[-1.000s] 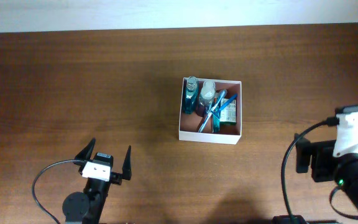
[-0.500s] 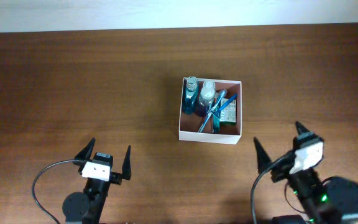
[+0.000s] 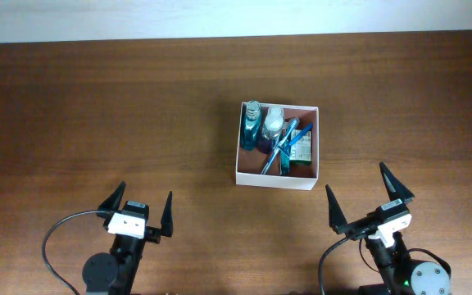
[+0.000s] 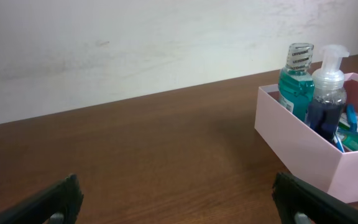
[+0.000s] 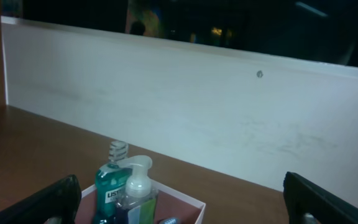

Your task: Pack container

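1. The container sits on the desk. It has no lid and is white outside and pinkish inside.
2. In its far-left corner a teal mouthwash bottle and a clear pump bottle stand upright, side by side.
3. Beside them, blue sticks cross a green-and-white pack. Their shapes overlap and the print is too small to read.
4. The left wrist view cuts off the container's right end. The right wrist view shows only its far rim and the bottle tops.
5. The left gripper is to the container's near left, well apart from it, with its jaws spread wide and holding nothing.
6. The right gripper is to the container's near right, closer to it, also with its jaws wide and holding nothing.
7. Beyond the container a white wall borders the desk.
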